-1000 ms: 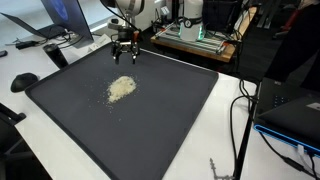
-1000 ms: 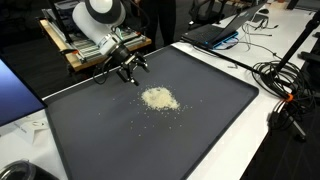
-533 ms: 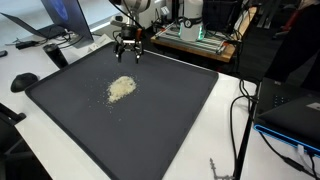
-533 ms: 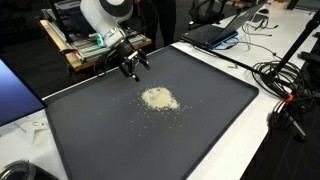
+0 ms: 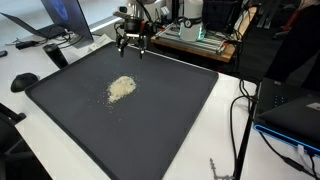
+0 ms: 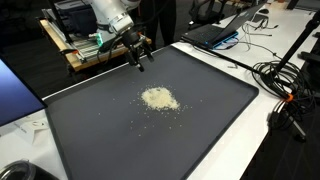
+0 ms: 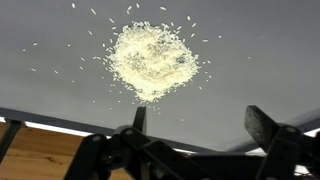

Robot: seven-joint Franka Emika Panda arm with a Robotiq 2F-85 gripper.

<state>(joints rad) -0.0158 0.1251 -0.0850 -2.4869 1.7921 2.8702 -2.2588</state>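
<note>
So the tool (image 5: 132,48) hangs in the air right over the back edge of the mat (image 5: 165,125), jaws spread as wide as they go and holding nothing. You can see that best in the wrist view, where both fingers (image 7: 139,118) poke up with only gap between them. The rice (image 5: 122,88) sits in a little heap well apart from the tool. It's further in toward the middle of the mat, on the side away from the rack (image 6: 88,52). In the wrist view the heap is pretty much dead ahead of the tool (image 7: 200,128), a bit closer to one finger's line than the other's. It's basically a round blob, so there's no long axis to speak of, just a dense middle with loose grains sprinkled all round it. Both exterior views show the same layout from different sides, tool (image 6: 138,56) at the rim and rice (image 6: 158,98) inboard. There's only the one arm, so it's the nearest by default. Room-wise, it's plain dark mat on every side of the heap. The tight spot is behind the tool, where the mat ends and the rack starts almost straight away. On the other sides there's a strip of white worktop (image 5: 226,140), then cables (image 6: 285,92) and a laptop (image 6: 215,35) near the edge.
</note>
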